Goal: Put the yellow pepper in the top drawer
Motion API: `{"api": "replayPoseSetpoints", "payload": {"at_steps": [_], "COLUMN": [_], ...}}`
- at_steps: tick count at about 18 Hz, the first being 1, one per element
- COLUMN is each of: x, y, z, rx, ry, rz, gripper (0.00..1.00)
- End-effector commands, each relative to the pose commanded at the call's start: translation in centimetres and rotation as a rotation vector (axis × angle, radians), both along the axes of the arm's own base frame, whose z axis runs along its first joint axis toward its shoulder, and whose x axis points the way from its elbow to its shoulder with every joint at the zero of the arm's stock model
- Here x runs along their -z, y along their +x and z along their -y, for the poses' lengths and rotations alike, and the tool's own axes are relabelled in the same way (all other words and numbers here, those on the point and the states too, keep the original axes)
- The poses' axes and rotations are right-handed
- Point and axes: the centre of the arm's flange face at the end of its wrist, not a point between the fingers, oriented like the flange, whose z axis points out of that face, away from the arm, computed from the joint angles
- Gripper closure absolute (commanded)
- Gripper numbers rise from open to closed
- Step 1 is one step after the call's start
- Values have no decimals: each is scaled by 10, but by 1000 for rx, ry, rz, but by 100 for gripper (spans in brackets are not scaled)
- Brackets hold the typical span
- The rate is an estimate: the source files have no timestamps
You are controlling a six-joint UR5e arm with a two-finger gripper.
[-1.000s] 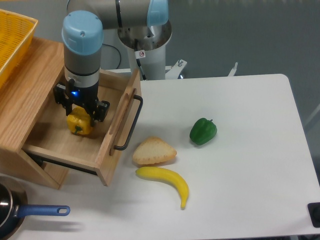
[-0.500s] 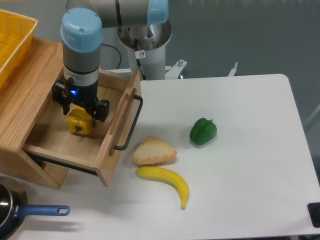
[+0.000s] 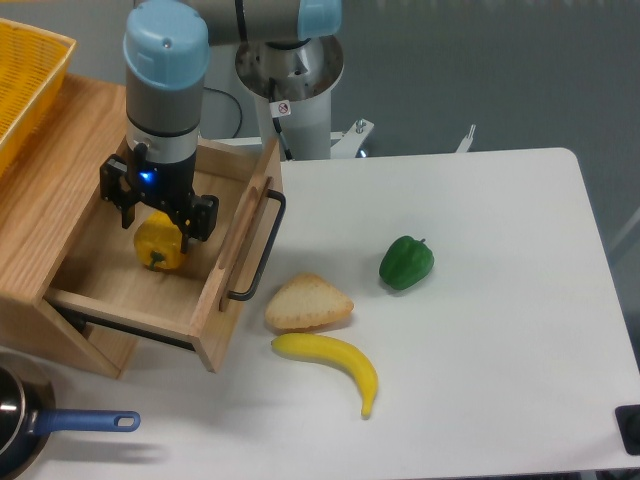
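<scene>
We count two peppers: one yellow pepper (image 3: 159, 246) and one green pepper (image 3: 406, 262). Besides these there is one banana (image 3: 332, 362), one piece of bread (image 3: 307, 302), one yellow basket (image 3: 24, 78) and one pan with a blue handle (image 3: 82, 423) at the lower left corner. The wooden cabinet (image 3: 45, 215) has its top drawer (image 3: 214, 290) pulled open, its black bar handle (image 3: 260, 247) facing the white table (image 3: 480, 330). Inside that drawer we see only the yellow pepper, resting on the drawer floor toward the back, stem side facing the front. The gripper (image 3: 155, 211) hangs directly over the pepper, its black fingers set to either side of the top of the fruit; we cannot tell whether they press on it or stand clear. The basket sits on top of the cabinet at the far left edge, and we cannot see into it. The bread lies just beside the drawer front, the banana close below it, and the green pepper stands apart to the right.
</scene>
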Motion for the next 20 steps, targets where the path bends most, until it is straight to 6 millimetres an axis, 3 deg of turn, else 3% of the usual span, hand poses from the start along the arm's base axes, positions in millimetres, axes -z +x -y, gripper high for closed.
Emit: {"api": "replayPoseSetpoints", "payload": {"at_steps": [7, 12, 16, 20], "x": [-26, -38, -52, -47], "y": [-22, -65, -110, -148], "z": [20, 35, 55, 72], "rx": [-50, -124, -180, -157], "ry": [71, 98, 126, 136], "rz": [22, 12, -31, -83], "gripper": [11, 5, 0, 0]}}
